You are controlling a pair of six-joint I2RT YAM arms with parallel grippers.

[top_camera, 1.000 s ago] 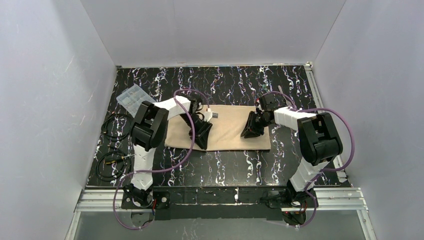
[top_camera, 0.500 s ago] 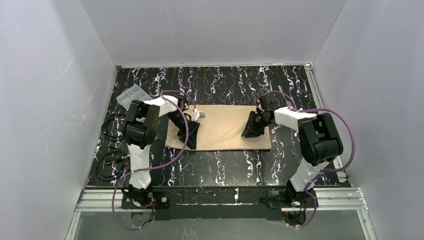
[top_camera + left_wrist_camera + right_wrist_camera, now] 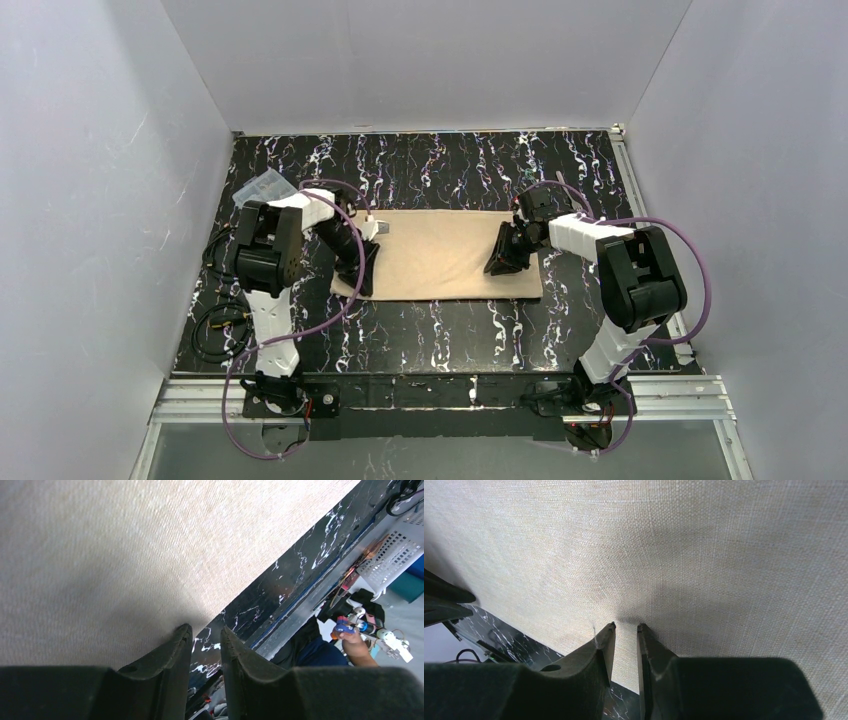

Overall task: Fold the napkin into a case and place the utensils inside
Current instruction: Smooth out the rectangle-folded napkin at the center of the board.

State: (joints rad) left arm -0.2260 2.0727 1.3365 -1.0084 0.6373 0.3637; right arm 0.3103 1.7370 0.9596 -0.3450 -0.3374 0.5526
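Observation:
The tan napkin (image 3: 440, 255) lies flat as a wide rectangle in the middle of the black marbled table. My left gripper (image 3: 362, 270) stands at the napkin's near-left edge, jaws a little apart. In the left wrist view one fingertip (image 3: 184, 631) rests at the cloth's edge (image 3: 125, 570), and only bare table shows in the gap. My right gripper (image 3: 505, 255) points down onto the napkin's right part. Its jaws (image 3: 626, 627) are narrowly open over flat cloth (image 3: 674, 545), gripping nothing. A thin silver sliver (image 3: 559, 180) behind the right arm may be the fork. The spoon is not visible.
A clear plastic compartment box (image 3: 262, 190) sits at the back left. Coiled black cables (image 3: 230, 252) lie along the left side of the table. White walls close in three sides. The table's front rail (image 3: 320, 595) runs well beyond the napkin.
My left arm has swung left, carrying its gripper from the napkin's left-middle out to its left edge. The right gripper has barely moved. The napkin lies the same.

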